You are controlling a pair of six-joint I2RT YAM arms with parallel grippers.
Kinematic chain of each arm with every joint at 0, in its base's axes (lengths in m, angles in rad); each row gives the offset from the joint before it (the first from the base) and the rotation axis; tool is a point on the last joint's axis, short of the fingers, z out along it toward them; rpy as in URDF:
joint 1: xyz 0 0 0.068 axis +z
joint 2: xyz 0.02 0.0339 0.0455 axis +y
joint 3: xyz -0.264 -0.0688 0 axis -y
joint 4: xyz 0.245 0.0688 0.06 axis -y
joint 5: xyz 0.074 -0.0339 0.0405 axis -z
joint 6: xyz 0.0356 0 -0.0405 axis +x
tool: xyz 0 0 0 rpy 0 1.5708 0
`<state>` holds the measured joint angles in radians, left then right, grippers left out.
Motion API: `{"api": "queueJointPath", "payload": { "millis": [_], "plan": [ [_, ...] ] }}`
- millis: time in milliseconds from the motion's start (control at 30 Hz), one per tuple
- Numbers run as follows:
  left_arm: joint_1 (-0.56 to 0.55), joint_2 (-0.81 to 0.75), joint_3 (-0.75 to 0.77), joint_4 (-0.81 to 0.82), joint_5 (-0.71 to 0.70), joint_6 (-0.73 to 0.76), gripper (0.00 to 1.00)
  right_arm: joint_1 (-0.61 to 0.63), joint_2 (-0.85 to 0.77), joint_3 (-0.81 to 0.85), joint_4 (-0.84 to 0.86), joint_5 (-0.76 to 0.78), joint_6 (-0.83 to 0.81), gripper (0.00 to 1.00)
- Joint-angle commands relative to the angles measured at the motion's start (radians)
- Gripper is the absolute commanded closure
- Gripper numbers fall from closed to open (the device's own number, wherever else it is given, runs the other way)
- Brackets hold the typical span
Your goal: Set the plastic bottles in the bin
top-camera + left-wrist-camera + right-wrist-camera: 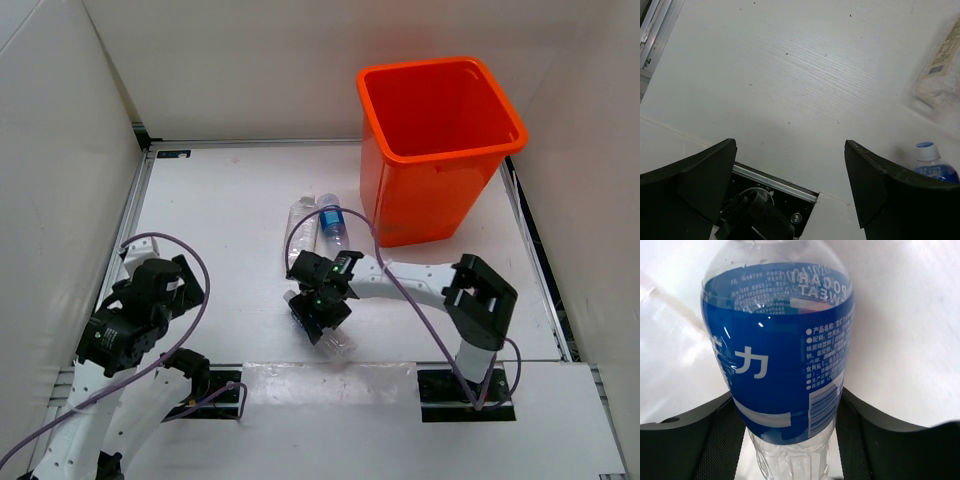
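Note:
A clear plastic bottle [780, 360] with a blue label stands between my right gripper's [790, 412] fingers, whose pads press on both of its sides. From above, the right gripper [320, 303] is low over the table's middle, and the bottle's clear end [338, 342] pokes out toward the near edge. Two more plastic bottles lie side by side further back: a pale-labelled one [300, 226] and a blue-labelled one [332, 222]. The orange bin [430, 200] stands upright at the back right. My left gripper [790, 185] is open and holds nothing at the near left.
White walls enclose the table on three sides. The left wrist view shows bare white tabletop, a blue-capped bottle [932, 164] at its lower right and a crumpled clear bottle [940, 75] at its upper right. The right arm's base [470, 385] sits at the near edge.

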<state>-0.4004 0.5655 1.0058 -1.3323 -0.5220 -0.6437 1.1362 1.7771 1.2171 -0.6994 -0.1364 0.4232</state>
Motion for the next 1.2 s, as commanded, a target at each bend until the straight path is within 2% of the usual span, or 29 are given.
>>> {"api": "queueJointPath", "payload": {
  "millis": [0,133,200,267,300,333,367,433,467,533,600,633,767,833,933,967,1000,1033,1167],
  "plan": [
    [0.006,0.016,-0.010,0.008,-0.027,-0.028,0.01,0.058,-0.139,0.097,-0.103,0.039,-0.089,0.66],
    [0.006,0.027,-0.030,0.056,-0.027,-0.004,0.01,0.111,-0.338,0.214,-0.169,0.177,-0.156,0.67],
    [0.006,0.039,-0.045,0.085,-0.029,0.018,0.01,0.090,-0.456,0.289,-0.167,0.262,-0.179,0.74],
    [0.006,0.048,-0.064,0.102,-0.026,0.047,0.01,-0.040,-0.505,0.376,-0.164,0.245,-0.182,0.80],
    [0.008,0.051,-0.073,0.110,-0.024,0.056,0.01,-0.096,-0.554,0.463,-0.137,0.224,-0.167,0.87],
    [0.005,0.051,-0.082,0.134,-0.024,0.062,0.01,-0.219,-0.570,0.482,-0.117,0.187,-0.146,0.91],
    [0.006,0.053,-0.085,0.139,-0.021,0.071,0.01,-0.372,-0.593,0.501,-0.065,0.040,-0.130,0.94],
    [0.009,0.051,-0.090,0.147,-0.018,0.075,0.01,-0.520,-0.616,0.524,0.060,-0.128,-0.031,0.97],
    [0.008,0.050,-0.091,0.150,-0.018,0.073,0.01,-0.723,-0.617,0.524,0.166,-0.181,-0.002,0.97],
    [0.008,0.040,-0.096,0.150,-0.007,0.076,0.01,-0.867,-0.564,0.570,0.247,-0.293,0.117,0.97],
    [0.008,0.031,-0.099,0.156,-0.004,0.079,0.01,-0.941,-0.509,0.677,0.273,-0.278,0.156,0.94],
    [0.009,0.024,-0.101,0.159,-0.003,0.081,0.01,-0.975,-0.423,0.773,0.271,-0.270,0.195,0.92],
    [0.008,0.010,-0.110,0.166,-0.004,0.087,0.01,-1.041,-0.283,0.877,0.336,-0.232,0.348,0.91],
    [0.009,0.011,-0.111,0.168,0.007,0.082,0.01,-1.063,-0.223,0.901,0.315,-0.159,0.379,0.86],
    [0.008,0.020,-0.110,0.168,0.033,0.072,0.01,-1.099,-0.177,0.901,0.253,-0.131,0.449,0.62],
    [0.008,0.023,-0.108,0.166,0.037,0.070,0.01,-1.109,-0.162,0.898,0.245,-0.141,0.450,0.38],
    [0.009,0.028,-0.108,0.165,0.039,0.067,0.01,-1.115,-0.154,0.901,0.245,-0.155,0.440,0.19],
    [0.008,0.028,-0.107,0.163,0.036,0.059,0.01,-1.115,-0.147,0.912,0.241,-0.211,0.425,0.10],
    [0.008,0.033,-0.118,0.182,0.043,0.068,0.01,-1.127,-0.110,1.021,0.164,-0.269,0.318,0.10]
  ]
}}
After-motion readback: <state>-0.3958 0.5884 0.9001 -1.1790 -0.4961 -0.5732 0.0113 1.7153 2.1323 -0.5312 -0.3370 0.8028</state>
